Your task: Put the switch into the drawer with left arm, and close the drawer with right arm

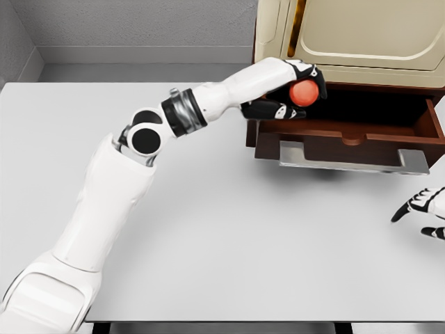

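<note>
Red switch point(304, 92) gripped in left hand point(292, 90) over open drawer point(361, 139).

One white table point(229, 264); one cream cabinet point(348, 35); one dark brown drawer point(348, 132) with one grey handle point(351, 160); one red-orange switch point(304, 92); two hands in view, one left hand point(288, 87) and one right hand point(423, 209).

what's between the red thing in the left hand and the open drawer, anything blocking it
Nothing visible blocks it. The left hand holds the red switch right at the left end of the open drawer, whose visible interior looks dark and bare. The right hand waits apart, lower right.
</note>
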Robot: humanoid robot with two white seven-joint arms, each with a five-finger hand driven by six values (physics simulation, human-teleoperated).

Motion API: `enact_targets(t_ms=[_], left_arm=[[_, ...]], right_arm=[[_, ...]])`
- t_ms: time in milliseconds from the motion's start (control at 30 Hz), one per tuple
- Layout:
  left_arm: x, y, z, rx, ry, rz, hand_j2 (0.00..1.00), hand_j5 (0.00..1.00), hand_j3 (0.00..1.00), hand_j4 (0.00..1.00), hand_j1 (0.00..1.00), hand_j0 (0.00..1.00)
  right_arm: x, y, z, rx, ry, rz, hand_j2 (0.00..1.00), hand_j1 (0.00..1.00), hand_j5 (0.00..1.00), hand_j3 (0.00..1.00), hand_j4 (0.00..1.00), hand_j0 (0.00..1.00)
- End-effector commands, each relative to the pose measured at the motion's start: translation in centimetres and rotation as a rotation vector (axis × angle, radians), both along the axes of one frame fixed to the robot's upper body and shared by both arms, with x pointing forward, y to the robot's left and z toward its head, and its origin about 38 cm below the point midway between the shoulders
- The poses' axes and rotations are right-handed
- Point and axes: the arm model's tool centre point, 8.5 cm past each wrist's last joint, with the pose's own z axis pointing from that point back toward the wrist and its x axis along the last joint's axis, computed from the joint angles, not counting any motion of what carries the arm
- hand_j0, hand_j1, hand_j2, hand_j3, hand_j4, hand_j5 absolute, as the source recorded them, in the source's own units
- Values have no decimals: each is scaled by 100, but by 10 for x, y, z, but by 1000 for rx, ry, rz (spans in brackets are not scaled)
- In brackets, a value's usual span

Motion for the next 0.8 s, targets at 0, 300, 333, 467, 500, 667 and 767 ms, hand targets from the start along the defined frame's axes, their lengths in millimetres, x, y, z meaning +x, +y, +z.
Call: enact_targets(t_ms=[0, 300, 333, 467, 500, 667, 767], left_arm=[[0, -2, -2, 45, -29, 17, 33, 33, 33, 33, 33, 33], [1, -13, -3, 173, -113, 44, 33, 33, 33, 33, 33, 33], [2, -14, -2, 186, -125, 50, 33, 33, 33, 33, 33, 33], [6, -14, 3, 234, -170, 77, 33, 33, 33, 33, 33, 33], [7, -14, 2, 247, -177, 84, 33, 33, 33, 33, 33, 33], [7, -19, -3, 303, -202, 90, 33, 33, 33, 33, 33, 33], [6, -22, -3, 321, -215, 92, 33, 33, 33, 33, 33, 33]], right_arm=[[2, -2, 8, 13, -14, -7, 65, 65, 65, 65, 65, 65], [2, -2, 11, 35, -18, -9, 65, 65, 65, 65, 65, 65], [2, -2, 11, 35, -18, -9, 65, 65, 65, 65, 65, 65], [3, -2, 12, 38, -21, -9, 65, 65, 65, 65, 65, 65], [3, -2, 13, 48, -21, -10, 65, 65, 65, 65, 65, 65], [5, -4, 21, 41, -36, -10, 65, 65, 65, 65, 65, 65], [6, -4, 23, 39, -38, -9, 65, 65, 65, 65, 65, 65]])
